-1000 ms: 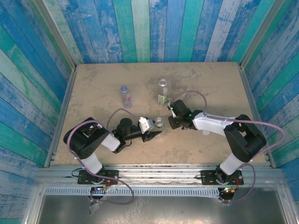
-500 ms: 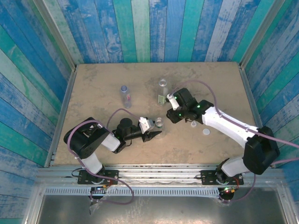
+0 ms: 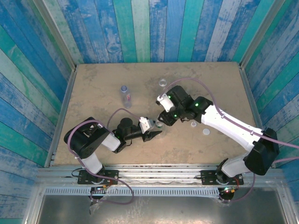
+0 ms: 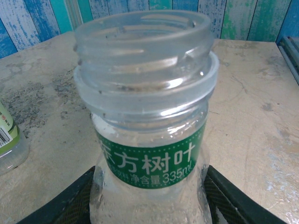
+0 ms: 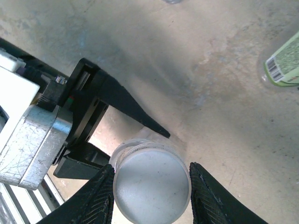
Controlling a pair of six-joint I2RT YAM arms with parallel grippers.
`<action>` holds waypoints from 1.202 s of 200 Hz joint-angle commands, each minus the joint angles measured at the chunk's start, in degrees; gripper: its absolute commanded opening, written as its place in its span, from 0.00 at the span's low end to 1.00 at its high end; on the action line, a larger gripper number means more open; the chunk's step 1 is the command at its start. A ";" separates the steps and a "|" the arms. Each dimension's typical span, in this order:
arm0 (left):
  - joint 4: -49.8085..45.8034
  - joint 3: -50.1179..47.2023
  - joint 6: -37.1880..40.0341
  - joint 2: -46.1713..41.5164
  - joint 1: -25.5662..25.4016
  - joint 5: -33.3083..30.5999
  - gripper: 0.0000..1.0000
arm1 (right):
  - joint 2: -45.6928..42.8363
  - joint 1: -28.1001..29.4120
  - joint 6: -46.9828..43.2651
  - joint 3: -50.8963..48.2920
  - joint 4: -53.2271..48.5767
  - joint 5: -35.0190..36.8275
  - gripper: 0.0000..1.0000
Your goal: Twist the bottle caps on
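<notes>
Bottle caps point(image 3: 206, 132) from above: two lie loose on the bench point(image 3: 93, 84), near each other and to the right of the arms' meeting point. The left end effector point(image 3: 156, 129) reaches rightwards, low over the bench, and is closed on the green-label bottle point(image 3: 159, 123), which stands upright. The right end effector point(image 3: 163, 117) is directly over that bottle's mouth. A second bottle point(image 3: 162, 83) stands farther back, with its lower part behind the right arm. A third bottle point(image 3: 125, 95) with a bluish-purple band stands well apart to the left.

From the left wrist, the green-label bottle point(image 4: 149, 154) is close up with its threaded neck open and no cap on it. The dark fingers point(image 4: 70, 200) press against its body on both sides. The second bottle point(image 4: 9, 140), with a green label and a barcode, stands at the left edge of the view.

From the right wrist, the right end effector point(image 5: 152, 192) grips a white cap point(image 5: 152, 182) between its two fingers point(image 5: 105, 191). The rim of the green-label bottle point(image 5: 131, 145) peeks out just behind the cap, but whether the two touch cannot be told. The left end effector point(image 5: 117, 140) lies beneath, one pointed finger stretching past the bottle. The second bottle point(image 5: 282, 63) is at the upper right.
</notes>
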 commanded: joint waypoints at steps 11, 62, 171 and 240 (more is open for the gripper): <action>-1.33 0.71 0.90 2.12 -0.26 0.16 0.56 | 1.73 1.28 -1.37 1.33 -3.53 -0.57 0.43; -2.04 1.02 1.01 2.39 -0.26 0.60 0.56 | 3.13 2.19 -2.03 2.01 -3.44 -0.75 0.43; -2.13 1.29 0.50 2.37 -0.24 0.69 0.56 | 5.88 4.96 -5.41 4.17 -8.35 3.67 0.43; -2.14 1.39 0.33 2.49 -0.26 0.95 0.56 | 3.55 5.00 -3.75 4.22 -5.27 5.67 0.49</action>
